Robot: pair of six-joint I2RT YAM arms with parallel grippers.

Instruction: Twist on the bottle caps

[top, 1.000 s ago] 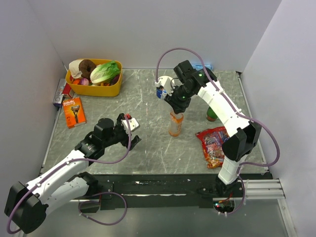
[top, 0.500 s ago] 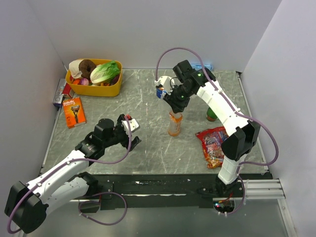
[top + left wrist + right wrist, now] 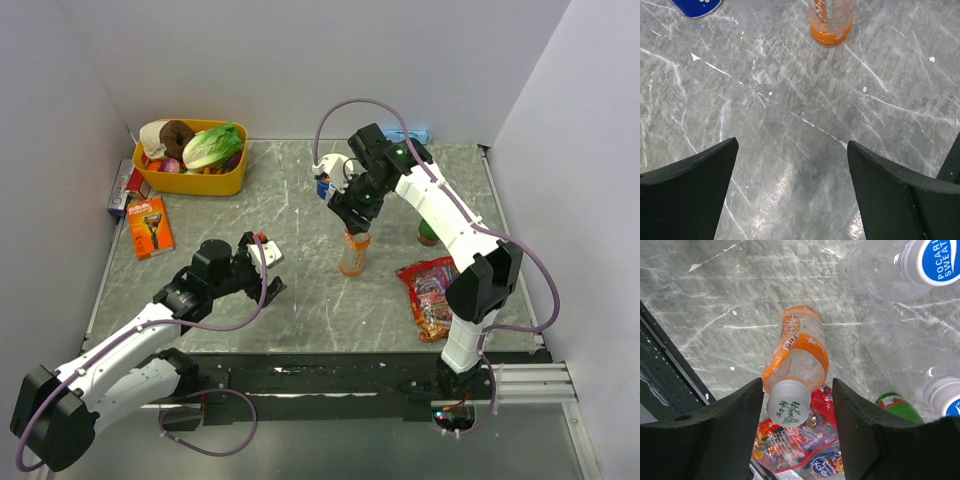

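Bottle cap first: the white screw cap with green print (image 3: 788, 410) on the tall clear plastic bottle of orange drink (image 3: 800, 345) sat between the two black fingers (image 3: 735, 430) of the right gripper (image 3: 797, 390). The fingers were released, with a clear gap on one side. The other finger was so close that I could not tell whether it touched. The gripper hung straight over the neck, I judged, because twisting a cap needs the jaws centred on it. With the fingers slack, either that cap was done or a fresh grip was due.

The bottle stood upright around the middle of the grey marbled table (image 3: 300, 200), a little toward the right edge. A red crinkled snack bag (image 3: 432, 290) lay beyond it, nearer the near right corner.

Just beside the orange bottle were two small see-through plastic bottles (image 3: 875, 275) (image 3: 910, 360). Each wore a round white cap with a blue top (image 3: 932, 260) (image 3: 946, 396), though I could not tell how tightly.

The left gripper (image 3: 792, 150) hovered over bare table toward the near left. Its fingers were spread wide and held nothing, probably ready to steady a bottle.
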